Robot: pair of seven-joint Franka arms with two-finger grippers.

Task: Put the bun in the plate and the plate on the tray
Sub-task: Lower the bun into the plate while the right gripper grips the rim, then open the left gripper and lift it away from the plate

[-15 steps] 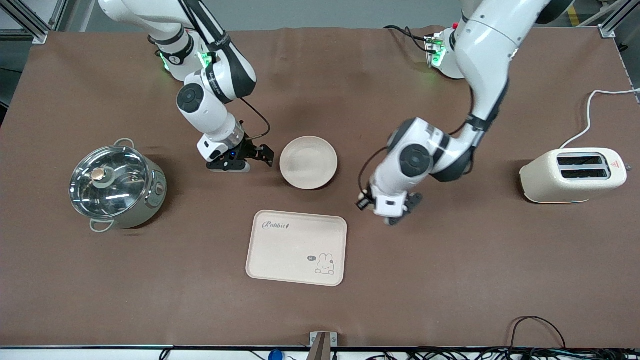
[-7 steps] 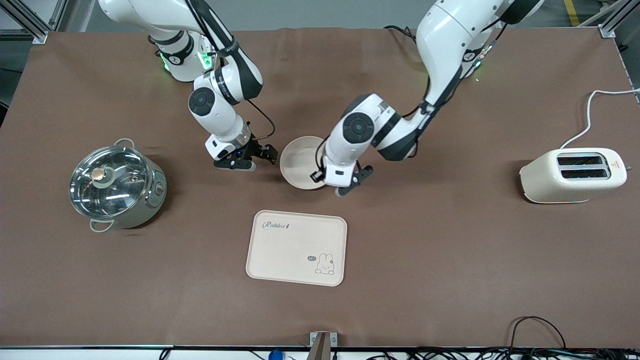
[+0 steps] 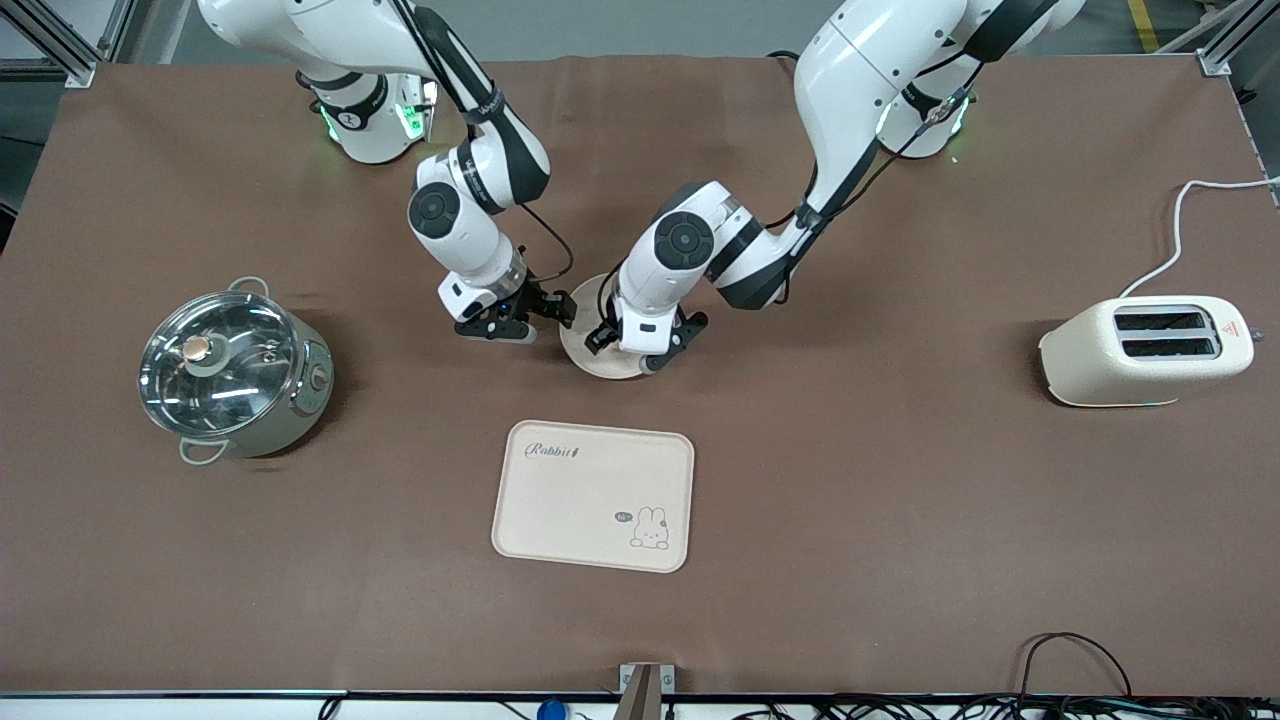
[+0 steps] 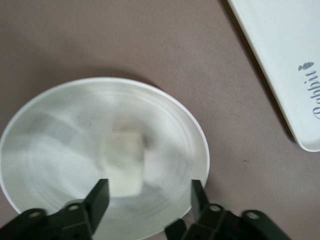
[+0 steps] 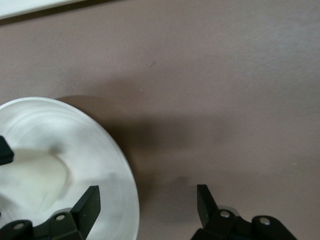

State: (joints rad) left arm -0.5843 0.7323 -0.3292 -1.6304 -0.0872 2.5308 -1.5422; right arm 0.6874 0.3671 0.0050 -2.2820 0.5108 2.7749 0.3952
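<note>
The round cream plate (image 3: 592,360) lies on the brown table, farther from the front camera than the Rabbit tray (image 3: 592,495). The pale bun (image 4: 124,162) lies in the plate's middle; it is hidden in the front view and also shows in the right wrist view (image 5: 35,180). My left gripper (image 3: 645,350) hovers low over the plate, open (image 4: 147,192), with the bun close to one finger. My right gripper (image 3: 545,312) is open (image 5: 147,200) at the plate's rim (image 5: 125,175) on the right arm's side, one finger over the plate and one over the table.
A steel pot with a glass lid (image 3: 235,370) stands toward the right arm's end. A cream toaster (image 3: 1145,350) with a white cable stands toward the left arm's end. The tray's corner shows in the left wrist view (image 4: 280,60).
My left gripper swung from the table near the tray to over the plate. My right gripper moved along the table up to the plate's rim.
</note>
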